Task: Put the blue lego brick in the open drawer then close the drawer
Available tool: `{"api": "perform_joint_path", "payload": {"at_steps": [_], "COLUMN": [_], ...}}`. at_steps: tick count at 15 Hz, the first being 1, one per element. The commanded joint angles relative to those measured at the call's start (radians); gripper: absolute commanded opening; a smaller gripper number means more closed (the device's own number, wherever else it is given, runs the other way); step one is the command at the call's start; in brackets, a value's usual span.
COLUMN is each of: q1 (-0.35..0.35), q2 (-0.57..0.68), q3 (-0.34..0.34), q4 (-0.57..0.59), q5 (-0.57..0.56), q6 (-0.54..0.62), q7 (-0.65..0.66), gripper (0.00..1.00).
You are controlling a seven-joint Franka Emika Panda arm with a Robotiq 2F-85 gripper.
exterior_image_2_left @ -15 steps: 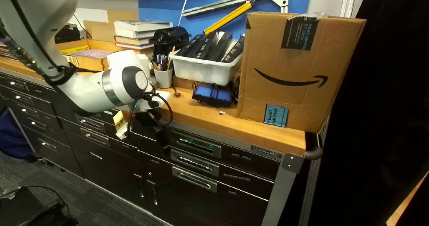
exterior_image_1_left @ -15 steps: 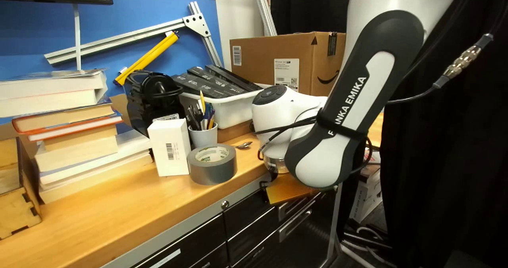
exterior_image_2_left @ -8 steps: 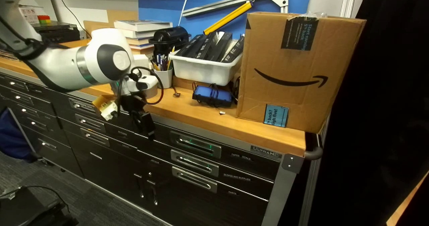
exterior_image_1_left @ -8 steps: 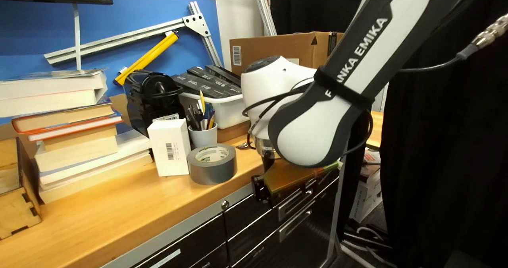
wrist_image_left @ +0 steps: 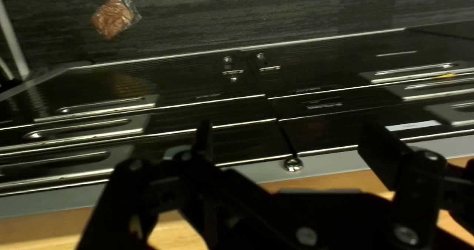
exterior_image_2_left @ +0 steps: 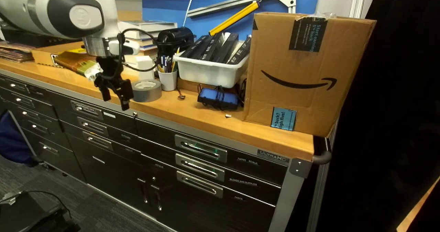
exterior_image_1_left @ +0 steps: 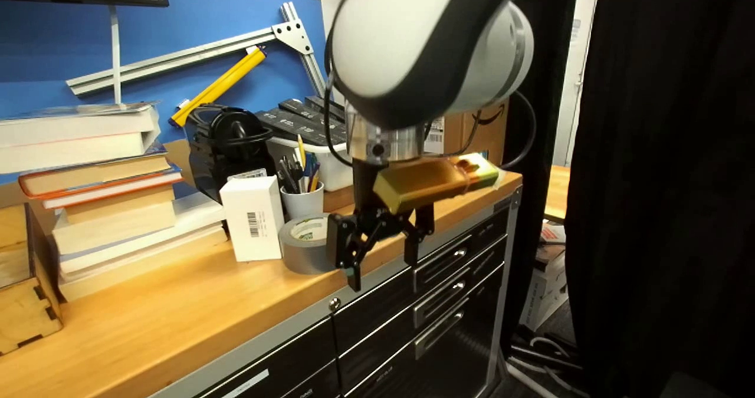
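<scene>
Relative to the preceding frame, the arm [exterior_image_2_left: 74, 13] stands higher in both exterior views, displaced toward 11 o'clock. The tape roll [exterior_image_2_left: 147, 94], partly masked before in an exterior view, is now almost wholly exposed, between 2 and 3 o'clock from the fingers [exterior_image_2_left: 124, 103], which are spread. The drawer [exterior_image_2_left: 202, 148], topmost of its stack and closed, lies at 4 o'clock from them, beneath the tabletop [exterior_image_2_left: 196, 117]; the place of the blue brick cannot be told. Legible: "ULTRAHD" on the badge [exterior_image_2_left: 272, 155] at the drawer's 3 o'clock; "SCALE" ending the drawer's label [exterior_image_2_left: 246, 161]; "GLOVES AND SUPPLIES" on the next drawer [exterior_image_2_left: 200, 167], at 6 o'clock; "5% back" on the cardboard box [exterior_image_2_left: 302, 67], at 2 o'clock.
</scene>
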Motion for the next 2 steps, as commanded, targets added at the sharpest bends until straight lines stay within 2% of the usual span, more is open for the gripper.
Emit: {"api": "perform_joint_path", "payload": {"at_steps": [1,2], "q1": [-0.015,-0.022], "q2": [-0.037,-0.075], "q3": [-0.001,-0.015], "q4": [0.017,0.031], "q5": [0.062,0.099], "q6": [-0.063,-0.115], "q7": [-0.046,-0.076], "gripper": [1.00,1.00]}}
